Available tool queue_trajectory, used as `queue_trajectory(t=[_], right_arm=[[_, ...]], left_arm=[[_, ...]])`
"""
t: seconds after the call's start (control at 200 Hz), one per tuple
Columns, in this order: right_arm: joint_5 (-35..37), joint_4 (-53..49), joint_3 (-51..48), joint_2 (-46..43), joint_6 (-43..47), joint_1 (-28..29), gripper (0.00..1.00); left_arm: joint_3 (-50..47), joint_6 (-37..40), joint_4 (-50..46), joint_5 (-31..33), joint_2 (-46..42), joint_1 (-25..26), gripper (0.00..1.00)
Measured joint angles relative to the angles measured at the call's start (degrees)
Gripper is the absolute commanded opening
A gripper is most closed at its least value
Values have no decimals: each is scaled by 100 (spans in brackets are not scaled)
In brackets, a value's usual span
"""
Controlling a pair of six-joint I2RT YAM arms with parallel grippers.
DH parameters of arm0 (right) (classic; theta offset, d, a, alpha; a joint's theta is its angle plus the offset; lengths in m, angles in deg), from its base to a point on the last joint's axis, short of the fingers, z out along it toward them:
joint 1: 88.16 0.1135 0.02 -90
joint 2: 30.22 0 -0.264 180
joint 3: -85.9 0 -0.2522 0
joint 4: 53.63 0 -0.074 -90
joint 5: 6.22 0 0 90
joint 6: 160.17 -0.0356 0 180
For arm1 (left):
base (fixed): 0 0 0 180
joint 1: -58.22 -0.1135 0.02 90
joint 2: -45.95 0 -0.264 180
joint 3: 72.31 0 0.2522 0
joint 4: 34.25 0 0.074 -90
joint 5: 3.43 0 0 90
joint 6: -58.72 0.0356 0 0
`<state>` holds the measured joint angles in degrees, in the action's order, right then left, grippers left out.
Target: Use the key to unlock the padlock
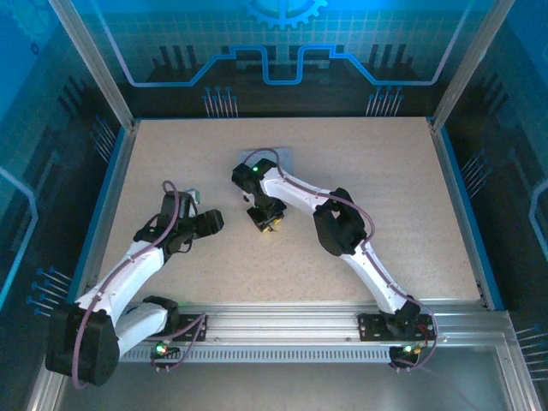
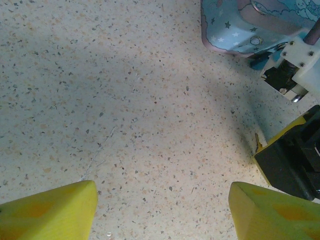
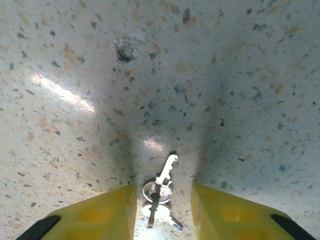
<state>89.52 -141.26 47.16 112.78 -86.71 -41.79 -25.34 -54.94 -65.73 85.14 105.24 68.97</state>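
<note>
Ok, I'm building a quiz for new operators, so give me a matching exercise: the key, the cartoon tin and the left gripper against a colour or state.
1. key
2. cartoon tin
3. left gripper

a. pale blue with stars
b. open above bare tabletop
c. silver, lying flat

Pairs: 1-c, 2-a, 3-b.
</note>
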Motion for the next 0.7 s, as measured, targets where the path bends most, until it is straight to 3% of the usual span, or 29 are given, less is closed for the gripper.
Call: queue_trajectory(t=[0.7], right_arm=[[-2, 164, -315, -142, 0, 44, 31]], left_arm=[[0, 2, 0, -44, 0, 0, 71]])
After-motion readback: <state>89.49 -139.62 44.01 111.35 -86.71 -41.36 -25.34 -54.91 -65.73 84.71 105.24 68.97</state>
